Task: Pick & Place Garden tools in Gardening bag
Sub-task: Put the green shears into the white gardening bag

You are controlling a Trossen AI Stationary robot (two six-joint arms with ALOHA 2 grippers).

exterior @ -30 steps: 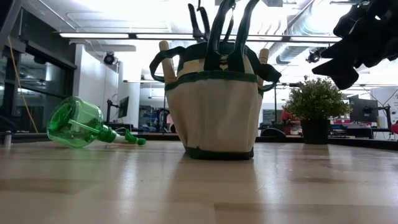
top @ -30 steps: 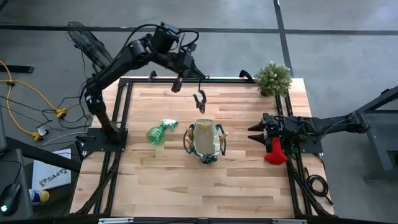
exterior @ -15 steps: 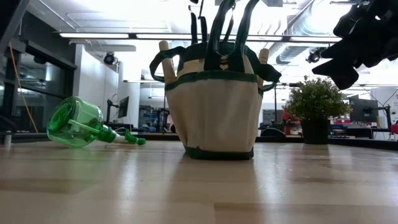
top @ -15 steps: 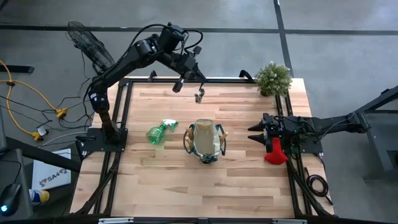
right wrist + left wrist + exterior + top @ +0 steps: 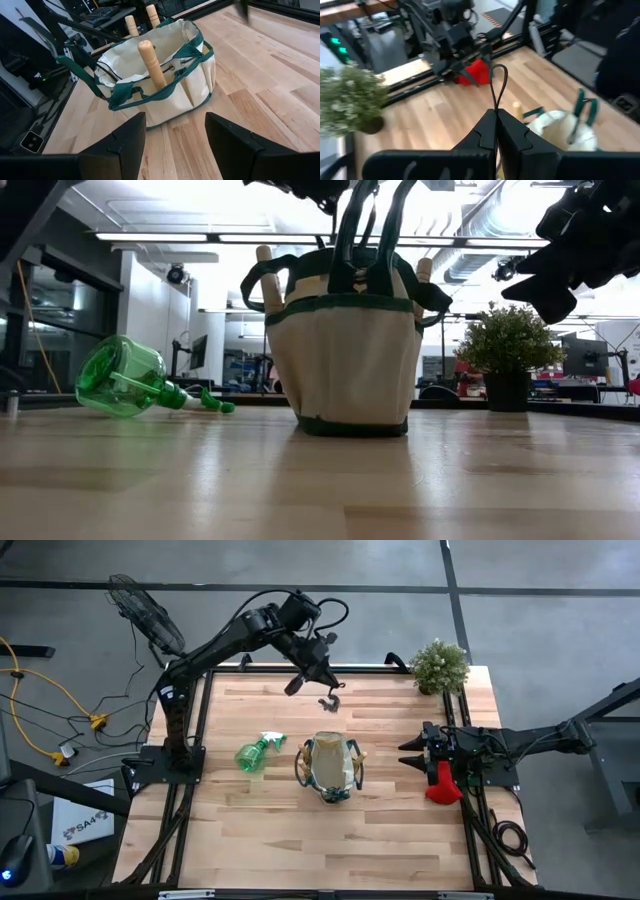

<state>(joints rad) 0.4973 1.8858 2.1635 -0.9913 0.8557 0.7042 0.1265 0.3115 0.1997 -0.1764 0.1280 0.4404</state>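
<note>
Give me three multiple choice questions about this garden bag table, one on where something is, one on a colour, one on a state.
1. Where does the spray bottle lie?
A. inside the bag
B. on the table on the bag's left-arm side
C. beside the potted plant

2. What colour is the glove under the right gripper?
A. red
B. blue
C. yellow

3. How is the left gripper?
A. wide open and empty
B. shut on a thin black tool
C. resting on the table

Answers:
1 B: the high view shows the bottle lying on the table, apart from the bag.
2 A: the glove is red at the table's right edge.
3 B: the left wrist view shows the fingers closed around the black tool, held above the table.
</note>
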